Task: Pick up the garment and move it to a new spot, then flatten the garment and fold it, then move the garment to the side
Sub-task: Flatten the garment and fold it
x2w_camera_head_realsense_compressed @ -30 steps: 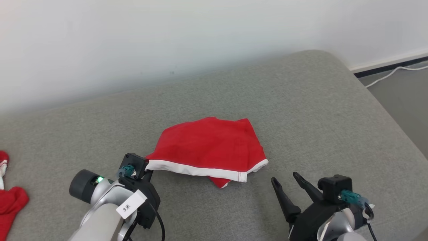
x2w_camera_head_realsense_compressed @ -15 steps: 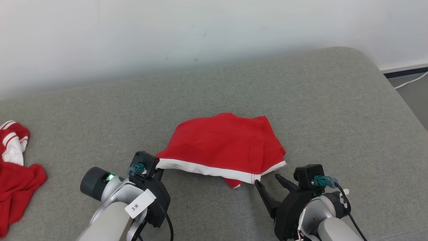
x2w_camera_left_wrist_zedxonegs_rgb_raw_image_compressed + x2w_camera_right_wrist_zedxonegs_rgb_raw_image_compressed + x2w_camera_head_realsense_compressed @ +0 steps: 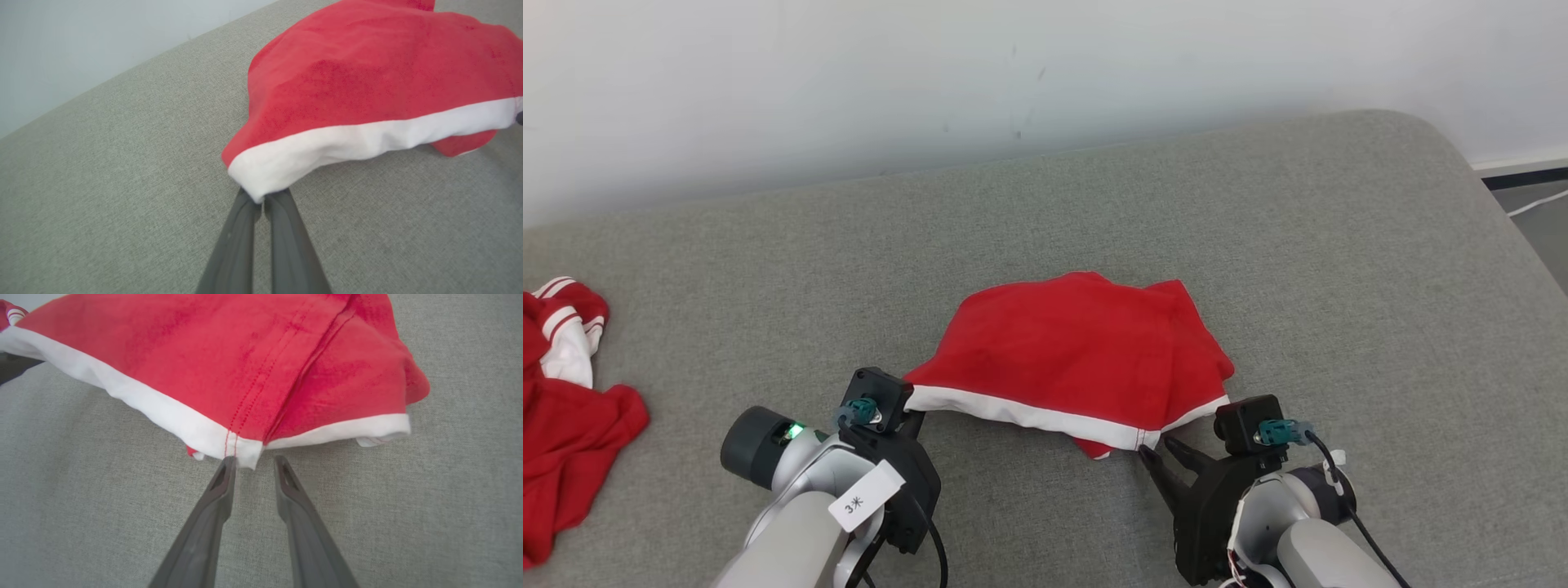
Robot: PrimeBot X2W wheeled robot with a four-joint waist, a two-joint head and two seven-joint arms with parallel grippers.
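The garment (image 3: 1078, 351) runs lengthwise left-to-right, white hem (image 3: 1029, 416) toward us; our left gripper (image 3: 261, 200) pinches one corner; our right gripper (image 3: 254, 461), part-open, touches the other.

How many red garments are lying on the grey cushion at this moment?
2. A red garment with a white hem lies in the centre of the head view. A crumpled red-and-white garment sits at that view's left edge, partly cut off, so more may be hidden there.

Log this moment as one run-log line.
stage: grasping | left hand: shut on garment hem corner | right hand: part-open, tips at other hem corner | garment: on grey cushion
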